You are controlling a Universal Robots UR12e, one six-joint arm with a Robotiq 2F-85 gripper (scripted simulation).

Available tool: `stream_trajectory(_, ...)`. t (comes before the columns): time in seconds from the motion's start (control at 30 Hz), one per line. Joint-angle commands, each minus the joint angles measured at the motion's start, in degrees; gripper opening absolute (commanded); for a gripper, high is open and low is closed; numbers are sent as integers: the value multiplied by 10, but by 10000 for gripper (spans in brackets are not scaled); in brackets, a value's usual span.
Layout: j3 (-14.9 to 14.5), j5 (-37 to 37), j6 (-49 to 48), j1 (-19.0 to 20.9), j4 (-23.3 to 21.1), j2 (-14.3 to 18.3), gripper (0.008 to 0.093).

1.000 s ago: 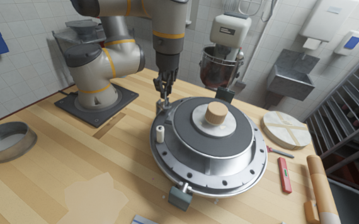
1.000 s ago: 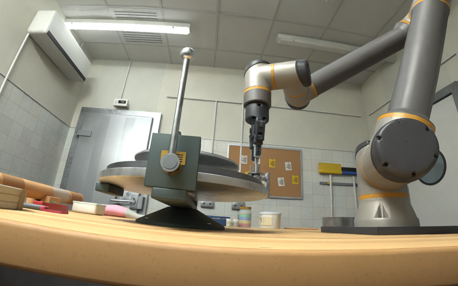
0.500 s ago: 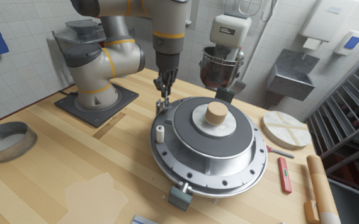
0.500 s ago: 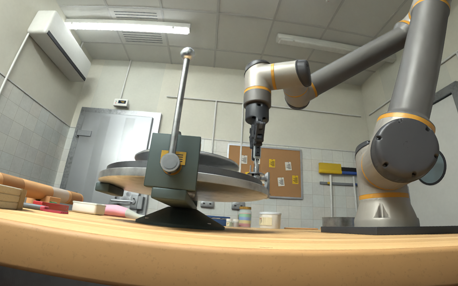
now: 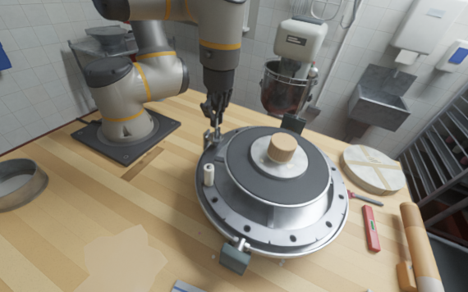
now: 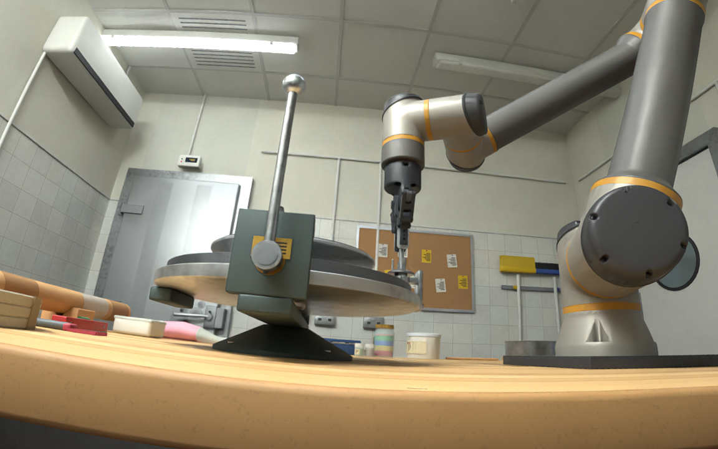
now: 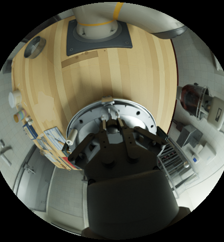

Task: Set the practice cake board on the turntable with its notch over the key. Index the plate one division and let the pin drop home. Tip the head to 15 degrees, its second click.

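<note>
The index pin's small knob (image 5: 216, 132) (image 6: 402, 262) (image 7: 112, 116) stands in its bracket at the far rim of the index plate and is clamped in my closed gripper (image 5: 216, 125) (image 6: 402, 252) (image 7: 112, 120), which hangs straight down over it. The steel index plate (image 5: 272, 192) carries a ring of holes and a white crank handle (image 5: 208, 174). On the dark turntable (image 5: 277, 170) lies the grey cake board (image 5: 279, 162) with a wooden knob (image 5: 281, 147) at its centre. The tilt lever (image 6: 281, 167) rises upright from the green block (image 6: 270, 254).
The arm's base plate (image 5: 126, 135) sits to the left of the index plate, toward the back. A stand mixer (image 5: 292, 69) stands at the back, and a metal ring pan (image 5: 7, 184) lies far left. A round taped board (image 5: 372, 169), a red level (image 5: 370, 227) and a rolling pin (image 5: 420, 246) lie to the right.
</note>
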Motion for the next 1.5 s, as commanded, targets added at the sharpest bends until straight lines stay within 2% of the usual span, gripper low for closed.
stream_trajectory(0.0,-2,0,0,0,-1,-1,80)
stream_trajectory(1.47,-10,0,0,0,12,-6,80)
